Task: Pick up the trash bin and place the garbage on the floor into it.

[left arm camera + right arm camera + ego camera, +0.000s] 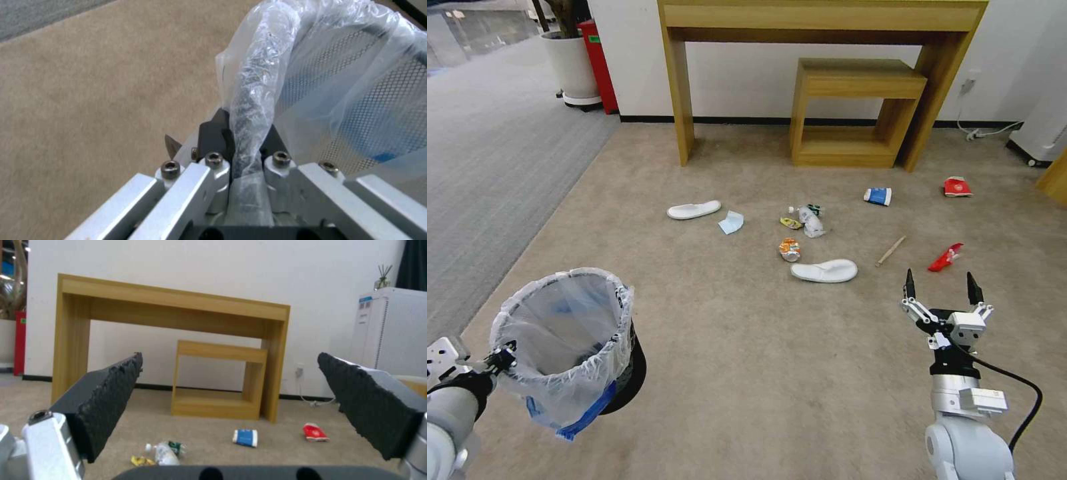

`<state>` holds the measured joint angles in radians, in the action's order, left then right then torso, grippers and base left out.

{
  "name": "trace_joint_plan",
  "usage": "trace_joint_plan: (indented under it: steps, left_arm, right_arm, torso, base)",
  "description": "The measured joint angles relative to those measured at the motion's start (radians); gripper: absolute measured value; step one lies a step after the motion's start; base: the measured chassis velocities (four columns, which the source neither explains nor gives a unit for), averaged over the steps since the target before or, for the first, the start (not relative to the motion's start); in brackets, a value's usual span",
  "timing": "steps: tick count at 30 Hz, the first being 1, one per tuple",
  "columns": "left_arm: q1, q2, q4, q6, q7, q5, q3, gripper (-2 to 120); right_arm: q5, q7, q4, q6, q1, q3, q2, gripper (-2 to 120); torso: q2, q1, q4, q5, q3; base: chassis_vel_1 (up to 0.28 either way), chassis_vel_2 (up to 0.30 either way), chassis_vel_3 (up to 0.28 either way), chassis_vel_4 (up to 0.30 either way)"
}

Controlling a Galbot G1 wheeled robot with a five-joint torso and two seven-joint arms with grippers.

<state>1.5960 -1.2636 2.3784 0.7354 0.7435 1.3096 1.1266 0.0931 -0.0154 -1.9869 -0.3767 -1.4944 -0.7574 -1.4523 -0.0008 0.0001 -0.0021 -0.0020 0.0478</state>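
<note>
Left pincer (502, 358), low on our left in the head view, pinches the bag-covered rim of the small round black trash bin lined with crinkly whitish plastic (570, 347), which hangs tilted above the beige short-pile carpet floor (727, 373). Our right pincer (942, 285) hovers on the right with its black fingers spread wide and nothing between them. Ahead of it the garbage lies scattered: two white slippers (824, 271), a light blue mask (731, 223), a crushed can (790, 249), a clear bottle (810, 221), a wooden stick (890, 251), a red wrapper (945, 257), a blue paper cup (878, 196) and a red paper cup (958, 187). Behind stand a tall wooden console (820, 20) and a low wooden stool (854, 110).

From the left wrist we see the left pincer (244, 133) pressed onto the bin's rim (253, 110), black mesh (378, 110) showing through the bag.

From the right wrist, the spread pads (106, 400) frame the stool (218, 380), the blue cup (245, 437), the red cup (315, 432) and the bottle (163, 451).
</note>
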Motion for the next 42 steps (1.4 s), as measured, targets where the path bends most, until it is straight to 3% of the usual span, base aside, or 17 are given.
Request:
trace_joint_plan:
  steps: [23,42]
  left_arm:
    - [0.015,-0.014,0.019,0.000,-0.002,0.000,0.001,3]
    - [0.023,-0.015,0.024,0.000,-0.004,-0.005,-0.003,3]
  right_arm:
    - [0.006,-0.006,-0.012,-0.001,-0.005,-0.002,0.002,100]
    - [0.013,-0.007,-0.011,-0.002,-0.002,0.004,0.005,100]
  torso:
    - [0.000,0.000,0.0000,-0.0001,0.000]
    - [0.000,0.000,0.0002,0.0000,0.000]
  base:
    - [-0.046,0.190,0.053,-0.185]
    - [-0.280,0.263,0.267,-0.265]
